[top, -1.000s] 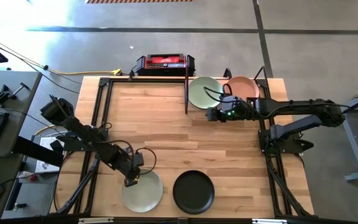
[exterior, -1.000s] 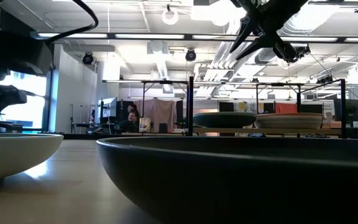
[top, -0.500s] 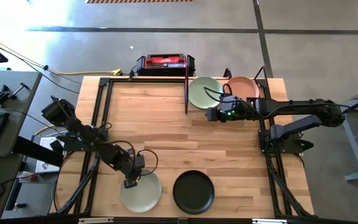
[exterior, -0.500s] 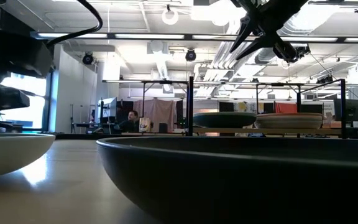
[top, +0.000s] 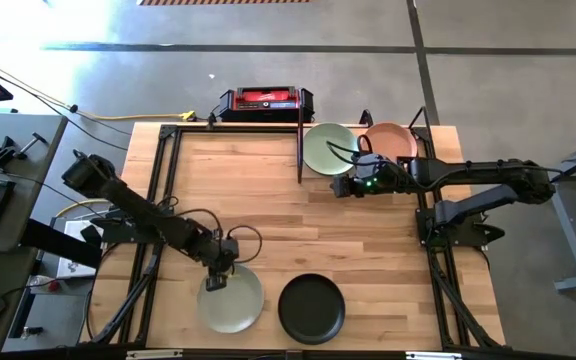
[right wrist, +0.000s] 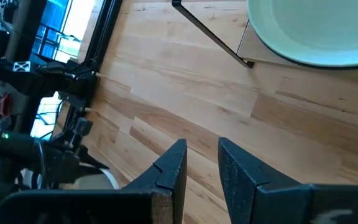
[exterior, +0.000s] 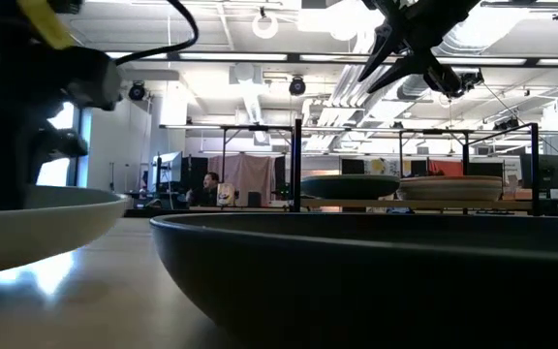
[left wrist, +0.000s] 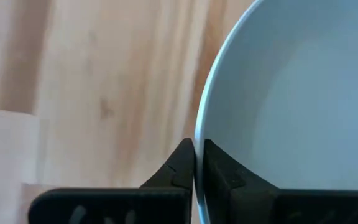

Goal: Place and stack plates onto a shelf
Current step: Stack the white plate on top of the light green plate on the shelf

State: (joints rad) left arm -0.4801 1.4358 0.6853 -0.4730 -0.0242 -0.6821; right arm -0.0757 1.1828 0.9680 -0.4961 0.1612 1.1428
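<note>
A pale sage green plate [top: 232, 302] sits near the table's front edge, left of a black plate [top: 311, 308] that rests flat on the tabletop. My left gripper [top: 215, 283] is shut on the green plate's far-left rim. At the far right, the shelf [right wrist: 248, 52] carries another green plate [top: 326, 148] and a peach-pink plate [top: 389, 141]. My right gripper [top: 339, 186] hovers in front of the shelf, open, with nothing between its fingers [right wrist: 173, 168]. My left gripper pinches the green plate's rim [left wrist: 199, 134] on its far-left side, one finger [left wrist: 182, 169] outside the plate and the other inside. The fingers come from above, pointing down. I cannot tell whether the plate is clear of the table.
A red and black device [top: 265, 100] lies at the table's far edge. Black frame tubing [top: 158, 200] runs along the table's left side. The shelf's upright black bar [top: 299, 150] stands left of its plates. Bare wood lies between the near plates and the shelf.
My left gripper has shifted a little toward the table's right and far edges and has shut on the green plate's rim. In the low view the plate's rim now stands higher and farther right than before.
</note>
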